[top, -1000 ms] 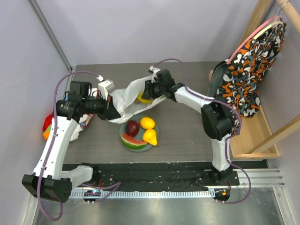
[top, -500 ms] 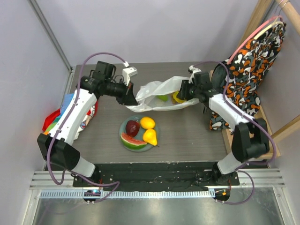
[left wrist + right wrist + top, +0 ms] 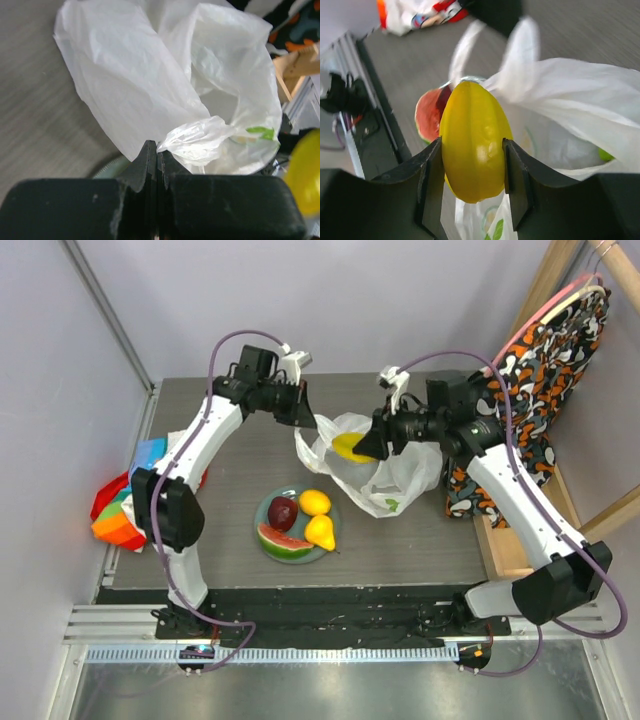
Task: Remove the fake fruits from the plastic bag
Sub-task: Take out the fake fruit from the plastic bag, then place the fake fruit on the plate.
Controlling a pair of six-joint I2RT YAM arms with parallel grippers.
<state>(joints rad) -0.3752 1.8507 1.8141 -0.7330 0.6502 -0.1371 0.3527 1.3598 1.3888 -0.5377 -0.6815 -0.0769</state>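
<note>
right gripper (image 3: 474,165) is clamped on a yellow fruit (image 3: 475,135) at the plastic bag (image 3: 150,75) mouth. left gripper (image 3: 157,160) is closed on the bag edge. hold that edge taut, carry the fruit clear, and release over the plate (image 3: 260,512) with 4 fruits.

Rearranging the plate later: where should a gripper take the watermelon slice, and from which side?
Probably from above, pinching the watermelon slice at its middle, rind to red face. Its green rind curves along the near rim of the plate, unobstructed; the dark red apple and yellow pear crowd its far side.
</note>
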